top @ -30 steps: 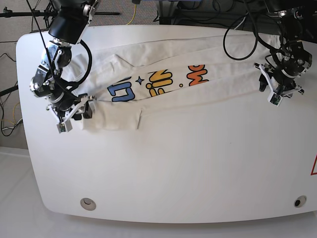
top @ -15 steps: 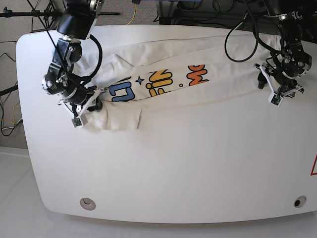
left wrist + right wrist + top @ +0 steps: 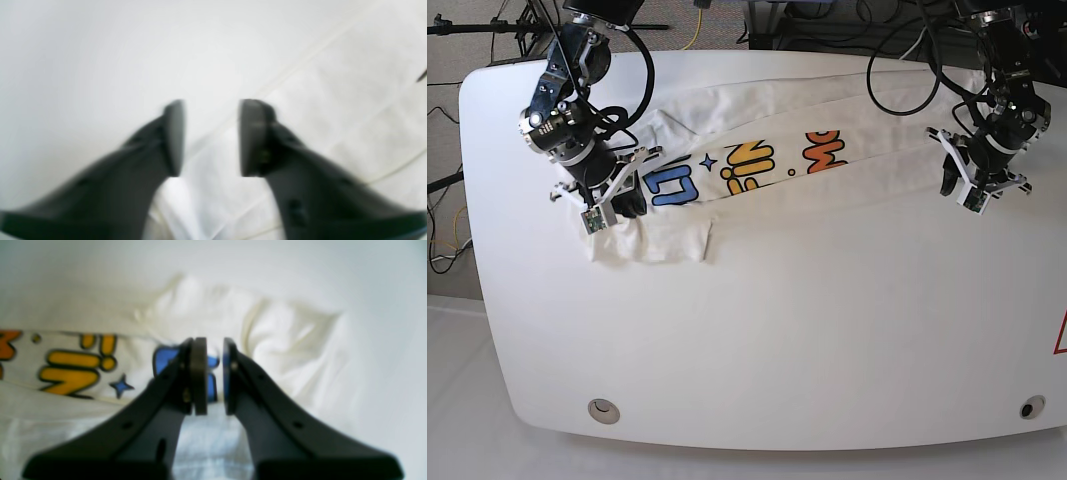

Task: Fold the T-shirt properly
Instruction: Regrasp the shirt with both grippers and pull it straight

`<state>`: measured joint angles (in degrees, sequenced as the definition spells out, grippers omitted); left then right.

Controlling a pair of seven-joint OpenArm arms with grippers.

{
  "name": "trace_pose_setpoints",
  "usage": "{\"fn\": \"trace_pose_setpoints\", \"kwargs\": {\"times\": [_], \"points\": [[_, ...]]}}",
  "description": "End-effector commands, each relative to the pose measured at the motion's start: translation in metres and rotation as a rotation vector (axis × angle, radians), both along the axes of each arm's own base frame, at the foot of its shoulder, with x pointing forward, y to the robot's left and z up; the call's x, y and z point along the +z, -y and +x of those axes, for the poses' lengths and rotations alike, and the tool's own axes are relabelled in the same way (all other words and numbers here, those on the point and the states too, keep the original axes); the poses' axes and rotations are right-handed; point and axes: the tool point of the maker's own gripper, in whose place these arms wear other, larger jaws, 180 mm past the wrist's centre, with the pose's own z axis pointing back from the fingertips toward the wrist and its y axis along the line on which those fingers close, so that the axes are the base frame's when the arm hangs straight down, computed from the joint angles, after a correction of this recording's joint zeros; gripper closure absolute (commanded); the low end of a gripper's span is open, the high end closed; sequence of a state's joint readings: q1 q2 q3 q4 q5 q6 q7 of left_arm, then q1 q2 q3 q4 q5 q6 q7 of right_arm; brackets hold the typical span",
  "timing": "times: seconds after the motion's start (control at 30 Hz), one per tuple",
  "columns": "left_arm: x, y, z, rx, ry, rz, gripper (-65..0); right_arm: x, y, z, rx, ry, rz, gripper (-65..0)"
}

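While the white short-sleeved cloth T-shirt with blue, yellow and orange cartoon lettering lies as a long, lengthwise-folded band across the far half of the white counter, both arms have shifted since a second ago. The right end effector, at the left in the base view, has climbed from the near corner of the cloth, where it sat beside the counter's left edge, up and inward to the blue letters, and the arm above it has swung in over the shirt. Its wrist view shows the right end effector with its black pads close together but a narrow slit between them, the blue print visible through the slit; whether any cloth is pinched there I cannot tell. The near left corner of the shirt, earlier drawn out flat, now looks bunched into soft puckers just under that end effector.

At the other end, the left end effector has drifted slightly toward the shirt and away from the counter's right edge. Its wrist view shows the left end effector released, its blurred dark fingers clearly parted over a seamed edge of the pale cloth and bare counter, holding nothing.
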<state>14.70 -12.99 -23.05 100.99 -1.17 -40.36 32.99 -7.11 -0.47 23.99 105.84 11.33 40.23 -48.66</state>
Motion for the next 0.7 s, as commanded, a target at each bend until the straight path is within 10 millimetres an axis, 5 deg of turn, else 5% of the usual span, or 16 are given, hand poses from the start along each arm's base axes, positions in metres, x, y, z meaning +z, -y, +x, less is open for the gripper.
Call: {"fn": "trace_pose_setpoints", "kwargs": {"times": [0.0,0.07,0.27,0.53,0.67], "points": [[0.023,0.006,0.015,-0.020,0.103,-0.035,-9.2,-0.001,0.002,0.009,-0.015,0.042,0.048,-3.5],[0.027,0.009,0.018,-0.019,0.135,-0.076,-5.3,-0.030,0.005,0.006,-0.043,0.000,0.110,-1.7],[0.032,0.011,0.022,-0.022,0.157,-0.086,-6.7,-0.058,0.010,0.002,-0.067,-0.071,0.149,-3.6],[0.034,0.015,0.026,-0.031,0.149,-0.055,-4.8,-0.063,0.007,0.013,-0.041,-0.128,0.132,-6.2],[0.029,0.021,0.026,-0.044,0.134,-0.051,-9.4,-0.060,-0.003,0.021,-0.014,-0.122,0.130,-5.8]]}}
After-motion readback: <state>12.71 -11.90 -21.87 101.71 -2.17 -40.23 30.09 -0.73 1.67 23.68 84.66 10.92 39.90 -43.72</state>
